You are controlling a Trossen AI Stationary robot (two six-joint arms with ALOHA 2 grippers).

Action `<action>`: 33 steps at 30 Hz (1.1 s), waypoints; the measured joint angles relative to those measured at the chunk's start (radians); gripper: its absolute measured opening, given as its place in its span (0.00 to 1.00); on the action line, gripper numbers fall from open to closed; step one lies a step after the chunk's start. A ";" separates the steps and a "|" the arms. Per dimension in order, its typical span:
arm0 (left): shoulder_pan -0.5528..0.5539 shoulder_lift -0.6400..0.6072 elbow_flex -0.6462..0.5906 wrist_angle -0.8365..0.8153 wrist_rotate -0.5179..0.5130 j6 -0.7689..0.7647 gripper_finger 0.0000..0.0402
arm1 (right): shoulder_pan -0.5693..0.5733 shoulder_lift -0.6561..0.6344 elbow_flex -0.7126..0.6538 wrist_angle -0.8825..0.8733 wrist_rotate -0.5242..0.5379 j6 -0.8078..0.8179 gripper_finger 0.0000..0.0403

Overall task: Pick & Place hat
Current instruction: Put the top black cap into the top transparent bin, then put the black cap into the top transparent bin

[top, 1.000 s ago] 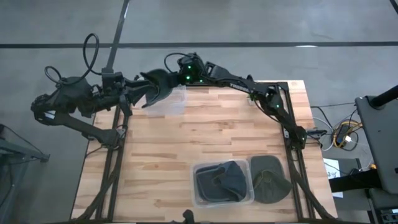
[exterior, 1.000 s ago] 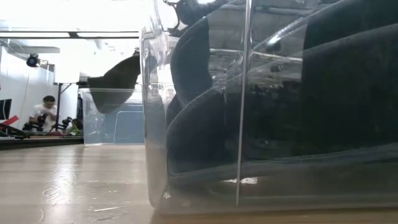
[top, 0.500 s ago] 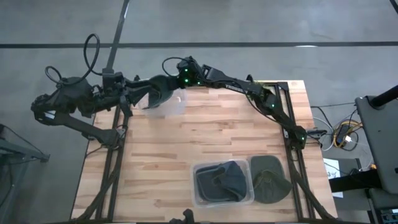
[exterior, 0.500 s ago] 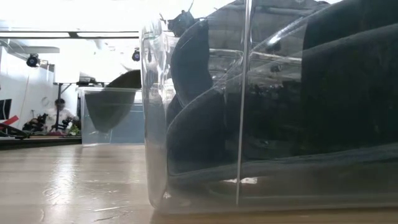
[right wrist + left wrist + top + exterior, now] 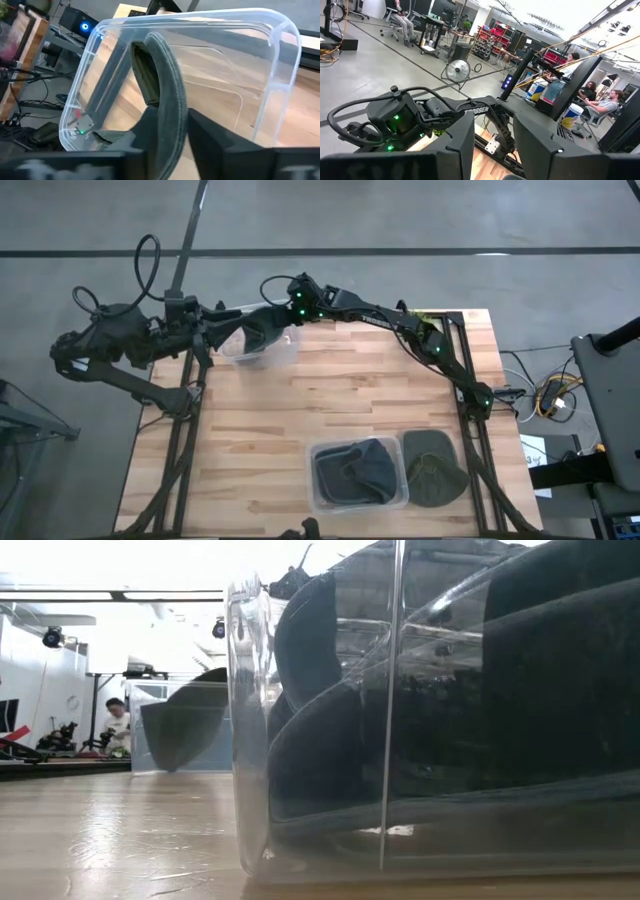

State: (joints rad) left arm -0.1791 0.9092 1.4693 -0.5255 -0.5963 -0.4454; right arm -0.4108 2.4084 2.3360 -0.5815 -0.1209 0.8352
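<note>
Here we take the clear bin [image 5: 258,345] at the far left corner of the surface [image 5: 330,400] as our landmark. The right pincer [image 5: 272,326] hangs right over that bin's far side, and it is letting go of the dark hat [image 5: 262,332]: in the right wrist view the hat's brim [image 5: 167,107] runs edge-on between the two dark fingers [image 5: 220,145] and stands straight out from them, down into the bin's open mouth [image 5: 280,65]. So the hat lies directly ahead of the pincer, its long axis continuing the line of the fingers, and the bin lies beyond it in that same line. The low view shows the hat [image 5: 185,730] already inside the bin's walls, its lower edge near the floor; we cannot tell whether it touches.

The left pincer [image 5: 490,150] waits high over the surface beside the bin, its fingers set apart with nothing between them. It is near the bin too, but only the right one has the hat between its fingers, so we judge the release belongs to the right arm.

Well apart from the bin, at the near right of the surface, a second clear bin [image 5: 360,473] holds a dark hat, with an olive hat [image 5: 433,467] just beside it.
</note>
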 joint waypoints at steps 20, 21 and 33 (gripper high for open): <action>-0.001 0.000 -0.002 -0.001 0.006 -0.001 0.32 | 0.002 -0.115 0.000 -0.005 0.056 -0.158 0.61; -0.001 0.000 -0.002 -0.002 0.006 -0.001 0.32 | 0.004 -0.131 0.000 -0.010 0.035 -0.178 0.60; 0.000 0.001 -0.002 -0.055 0.006 0.030 0.32 | 0.107 -0.283 -0.001 -0.213 -0.074 -0.422 0.53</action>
State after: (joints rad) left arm -0.1795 0.9100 1.4673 -0.5800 -0.5903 -0.4149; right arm -0.3043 2.1253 2.3352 -0.7944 -0.1949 0.4130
